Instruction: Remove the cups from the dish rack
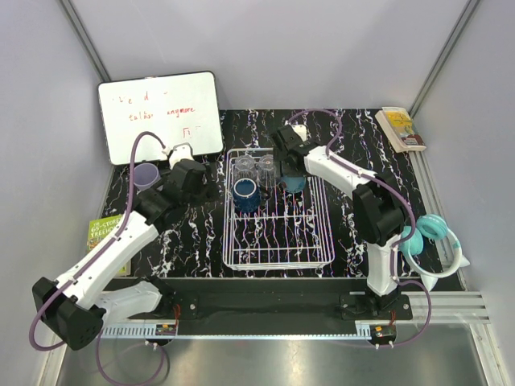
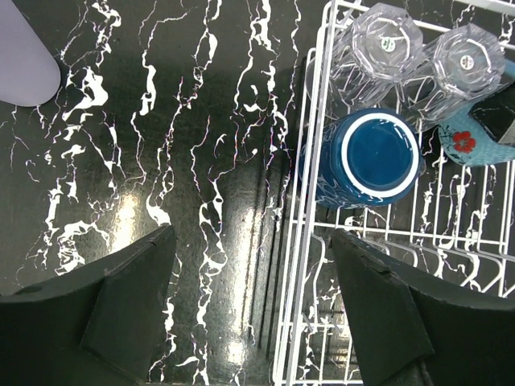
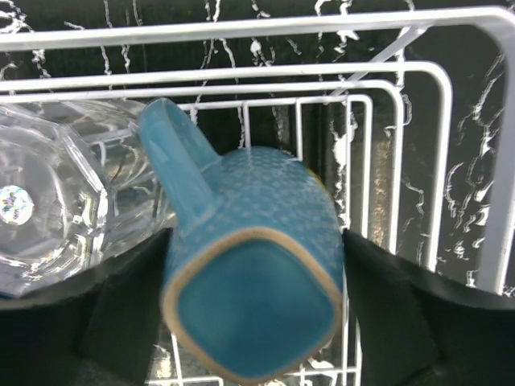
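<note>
teal mug [image 3: 249,233] sits at the dish rack's [image 3: 451,121] far end beside clear glasses [image 3: 48,201], right gripper [image 3: 253,257] straddling it (pinching or merely flanking, i cannot tell); left gripper [image 2: 251,241] gapes empty above the table [image 2: 161,121].

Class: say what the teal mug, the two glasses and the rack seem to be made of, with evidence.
The mug is likely glazed ceramic: glossy dimpled teal, with a bare-looking tan ring at its near end. The glasses are clear and faceted, either glass or hard plastic. The rack is probably metal wire with a smooth white coating.
</note>
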Controlling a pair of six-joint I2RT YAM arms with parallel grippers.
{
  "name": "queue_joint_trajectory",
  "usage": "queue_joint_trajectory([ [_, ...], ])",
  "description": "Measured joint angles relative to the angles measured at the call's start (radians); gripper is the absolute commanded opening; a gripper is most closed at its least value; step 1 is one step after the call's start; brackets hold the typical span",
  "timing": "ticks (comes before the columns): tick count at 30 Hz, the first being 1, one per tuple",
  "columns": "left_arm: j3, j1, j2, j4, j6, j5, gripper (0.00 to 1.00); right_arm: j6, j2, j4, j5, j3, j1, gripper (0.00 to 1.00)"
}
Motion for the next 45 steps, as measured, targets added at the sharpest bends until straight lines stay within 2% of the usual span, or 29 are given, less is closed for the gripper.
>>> queue_joint_trajectory([
  [5, -0.012, 0.0, 0.007, 0.006, 0.0, 0.003, 0.82, 0.001, 0.004, 0.017, -0.008, -0.011, -0.005, 0.35],
  [6, -0.013, 0.0, 0.007, 0.006, 0.0, 0.003, 0.82, 0.0, 0.004, 0.018, -0.008, -0.011, -0.005, 0.23],
  [7, -0.014, 0.0, 0.007, 0.006, 0.0, 0.003, 0.82, 0.0, 0.003, 0.019, -0.008, -0.013, -0.005, 0.0],
  [19, -0.015, -0.003, 0.02, 0.026, 0.0, 0.003, 0.81, 0.018, -0.099, 0.025, -0.003, -0.106, -0.005, 0.0],
  [28, -0.032, -0.004, 0.027, 0.111, -0.001, 0.066, 0.81, 0.027, -0.406, 0.041, -0.098, -0.156, -0.006, 0.0],
  [33, -0.161, -0.003, -0.044, 0.298, -0.03, 0.201, 0.82, 0.069, -0.646, 0.173, -0.26, -0.344, -0.008, 0.0],
  [37, -0.295, -0.003, -0.159, 0.487, -0.08, 0.312, 0.82, 0.136, -0.792, 0.357, -0.426, -0.542, -0.01, 0.0],
  [45, -0.505, -0.003, -0.281, 0.963, -0.22, 0.477, 0.82, 0.362, -0.915, 0.8, -0.674, -0.85, -0.01, 0.0],
])
